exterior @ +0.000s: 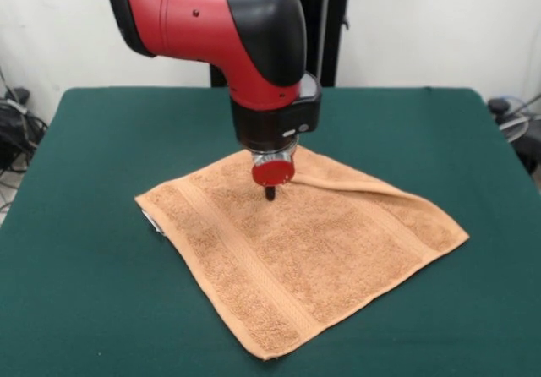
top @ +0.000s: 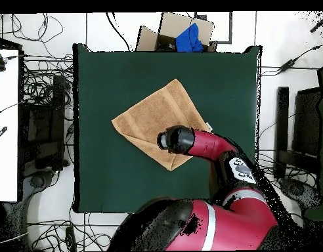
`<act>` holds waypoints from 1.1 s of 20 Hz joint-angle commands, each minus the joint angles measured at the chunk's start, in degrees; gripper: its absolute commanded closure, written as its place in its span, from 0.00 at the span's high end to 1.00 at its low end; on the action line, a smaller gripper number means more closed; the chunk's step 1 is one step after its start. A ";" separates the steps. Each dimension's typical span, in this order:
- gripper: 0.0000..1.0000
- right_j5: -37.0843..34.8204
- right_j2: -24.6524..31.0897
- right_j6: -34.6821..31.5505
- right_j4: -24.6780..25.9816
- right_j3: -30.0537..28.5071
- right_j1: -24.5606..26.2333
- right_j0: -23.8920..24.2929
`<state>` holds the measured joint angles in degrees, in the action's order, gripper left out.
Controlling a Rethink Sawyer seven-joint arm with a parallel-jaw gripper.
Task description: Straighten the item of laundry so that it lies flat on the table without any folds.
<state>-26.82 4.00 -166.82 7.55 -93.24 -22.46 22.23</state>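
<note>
The orange-tan towel (exterior: pixel 321 259) lies spread on the dark green table (exterior: pixel 101 292), turned like a diamond. A narrow strip is folded over along its far right edge (exterior: pixel 363 181). A small white tag (exterior: pixel 152 221) shows at its left corner. My gripper (exterior: pixel 270 194) points straight down with its dark tip closed and touching the towel near its far corner. In the overhead view the towel (top: pixel 151 115) lies mid-table (top: pixel 105 72), and the arm's wrist (top: pixel 177 140) covers the gripper and part of the towel.
The red and black arm (exterior: pixel 220 22) hangs over the far half of the table. A cardboard box (top: pixel 180 33) with something blue stands beyond the table's near edge. Cables (top: pixel 46 79) and a white desk (top: pixel 3 131) lie to the side.
</note>
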 commanded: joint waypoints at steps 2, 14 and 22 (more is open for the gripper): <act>0.00 4.24 8.03 -2.70 -3.88 -4.93 3.41 -1.47; 0.00 7.30 8.75 -5.38 -6.17 -6.27 4.19 -2.82; 0.00 7.95 8.22 -5.83 -7.85 -6.71 3.81 -4.36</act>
<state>-23.11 4.71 -166.82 4.04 -95.30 -22.34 21.41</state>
